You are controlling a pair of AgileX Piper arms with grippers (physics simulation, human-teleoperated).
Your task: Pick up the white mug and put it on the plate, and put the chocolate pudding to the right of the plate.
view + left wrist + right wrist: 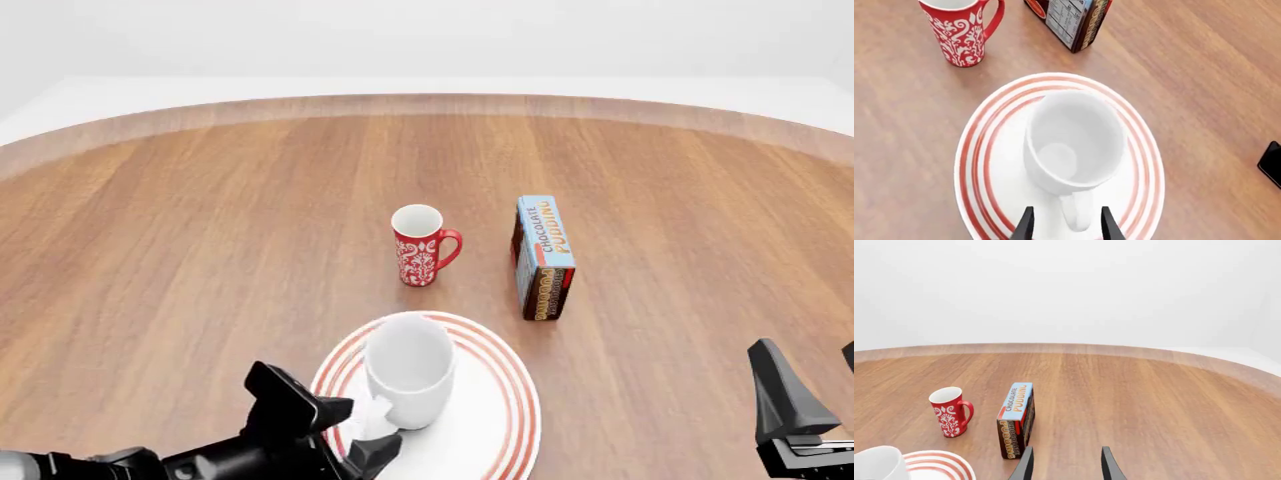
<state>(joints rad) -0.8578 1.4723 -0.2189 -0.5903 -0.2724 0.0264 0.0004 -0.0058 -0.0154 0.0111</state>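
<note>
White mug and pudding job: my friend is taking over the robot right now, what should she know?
Left gripper: open, its fingers either side of the white mug's handle, not clamped.
Right gripper: open, holding nothing, low at the table's near right.
The white mug stands upright on the plate, so that part looks done.
The chocolate pudding stands on the table beyond the plate, a bit to its right, next to the red mug.
Left to do: pull the left gripper away from the handle, then set the pudding down right of the plate, likely with the right arm.
</note>
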